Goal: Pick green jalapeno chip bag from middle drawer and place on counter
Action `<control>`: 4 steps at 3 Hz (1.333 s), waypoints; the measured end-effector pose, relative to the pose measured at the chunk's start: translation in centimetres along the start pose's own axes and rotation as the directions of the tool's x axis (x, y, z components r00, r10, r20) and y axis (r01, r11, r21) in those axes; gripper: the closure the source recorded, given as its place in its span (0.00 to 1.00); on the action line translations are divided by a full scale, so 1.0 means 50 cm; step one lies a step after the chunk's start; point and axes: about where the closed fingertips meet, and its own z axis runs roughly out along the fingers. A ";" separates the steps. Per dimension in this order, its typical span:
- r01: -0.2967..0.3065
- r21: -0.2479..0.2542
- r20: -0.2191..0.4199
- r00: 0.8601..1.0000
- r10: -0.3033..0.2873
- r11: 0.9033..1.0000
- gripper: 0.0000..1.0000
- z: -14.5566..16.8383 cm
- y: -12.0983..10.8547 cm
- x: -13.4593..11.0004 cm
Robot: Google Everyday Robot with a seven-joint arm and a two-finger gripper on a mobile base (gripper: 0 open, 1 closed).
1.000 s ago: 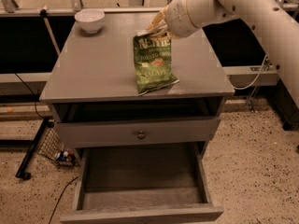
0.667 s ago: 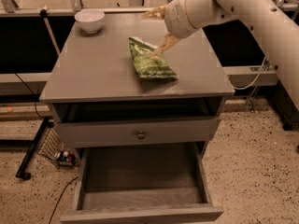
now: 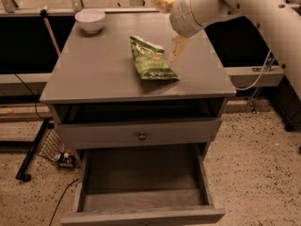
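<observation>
The green jalapeno chip bag (image 3: 151, 60) lies flat on the counter (image 3: 94, 72), right of its middle. My gripper (image 3: 163, 29) is open and empty just above and to the right of the bag. One pale finger (image 3: 176, 48) hangs down beside the bag's upper right edge, and the other finger (image 3: 159, 3) points away toward the counter's back. The middle drawer (image 3: 141, 199) stands pulled out at the bottom of the view, and its grey floor is bare.
A white bowl (image 3: 90, 20) sits at the counter's back left corner. A drawer front with a round metal knob (image 3: 141, 136) is shut below a dark gap under the counter. A wire basket (image 3: 56, 149) and cables lie on the floor at left.
The bag, held upright on the counter a second ago, has been let go and has fallen flat. My gripper has opened and drawn back a little to the right.
</observation>
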 end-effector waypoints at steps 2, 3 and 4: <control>-0.108 0.064 -0.238 0.964 0.121 0.992 0.00 -0.151 0.021 0.093; -0.176 0.116 -0.353 0.913 0.206 0.978 0.00 -0.239 0.045 0.149; -0.235 0.199 -0.448 0.841 0.301 0.951 0.00 -0.340 0.079 0.206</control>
